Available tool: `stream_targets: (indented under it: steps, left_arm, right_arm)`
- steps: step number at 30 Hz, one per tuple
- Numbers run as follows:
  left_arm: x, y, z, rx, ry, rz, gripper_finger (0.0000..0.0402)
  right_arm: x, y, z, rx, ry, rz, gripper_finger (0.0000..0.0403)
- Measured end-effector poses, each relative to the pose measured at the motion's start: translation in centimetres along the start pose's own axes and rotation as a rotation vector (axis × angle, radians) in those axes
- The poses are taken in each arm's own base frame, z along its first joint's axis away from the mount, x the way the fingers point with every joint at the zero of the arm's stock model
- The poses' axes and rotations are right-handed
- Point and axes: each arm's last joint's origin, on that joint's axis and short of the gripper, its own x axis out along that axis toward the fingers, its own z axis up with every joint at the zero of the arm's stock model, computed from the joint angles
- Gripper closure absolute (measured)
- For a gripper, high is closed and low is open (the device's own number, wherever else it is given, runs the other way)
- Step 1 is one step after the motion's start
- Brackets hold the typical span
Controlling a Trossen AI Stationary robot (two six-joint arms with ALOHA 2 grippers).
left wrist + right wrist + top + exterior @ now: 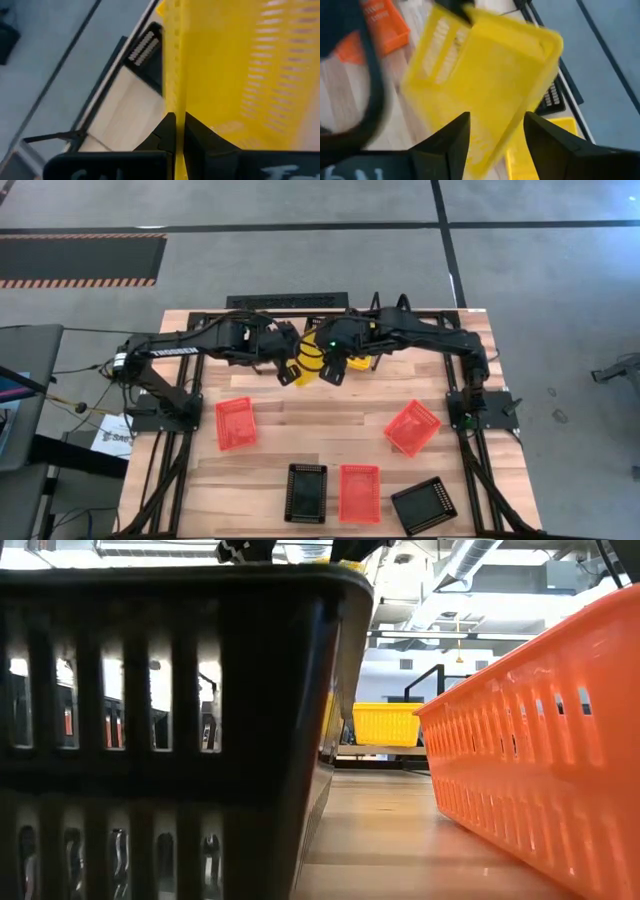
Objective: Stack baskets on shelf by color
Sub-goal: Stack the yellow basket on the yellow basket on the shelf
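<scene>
Overhead, a yellow basket held between two hands

High view: Both arms reach in from the sides and meet at the far middle of the tabletop (300, 430). The left hand (291, 363) and the right hand (330, 365) are close together around a tilted yellow basket (305, 366). Another yellow basket (358, 362) lies just beyond, under the right arm. Nearer the camera's side of the tabletop lie three red-orange baskets (236, 423) (412, 428) (359, 493) and two black baskets (306, 493) (423, 506), all apart from each other. A dark perforated strip, possibly the shelf (290, 302), lies along the far edge.

Low view: A black basket (170, 720) fills the near left and a red-orange basket (540, 750) the right. Between them, far back, a yellow basket (385, 724) sits on a low ledge.

Left wrist view: The left hand's fingers (192, 135) are clenched on the thin rim of the yellow basket (240, 70), which stands on edge above the wooden tabletop (125, 115).

Right wrist view: The right hand's fingers (447, 142) stand spread and released, with the tilted yellow basket (480, 80) beyond them and not pinched. A dark fingertip grips its far rim. A red-orange basket (385, 25) lies on the wood farther off, and a second yellow basket (555, 125) shows below the tilted one.
</scene>
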Motion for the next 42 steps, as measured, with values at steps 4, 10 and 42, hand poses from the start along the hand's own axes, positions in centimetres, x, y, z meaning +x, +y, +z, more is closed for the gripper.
stream_targets:
  steps: [4, 10, 42]
  left_arm:
    - [-0.9, -0.3, -0.1, 0.006, -0.029, -0.037, 0.0401]
    - [-2.5, -0.8, -0.3, 0.019, -0.084, -0.08, 0.0401]
    - [-7.6, 0.1, 2.4, 0.126, -0.359, -0.121, 0.0239]
  right_arm:
    - [0.4, -0.8, 0.1, 0.008, 0.009, -0.015, 0.0208]
    - [0.6, -1.6, 0.2, 0.003, 0.017, -0.028, 0.0221]
    - [0.8, -1.0, -0.7, -0.053, 0.105, -0.022, 0.0401]
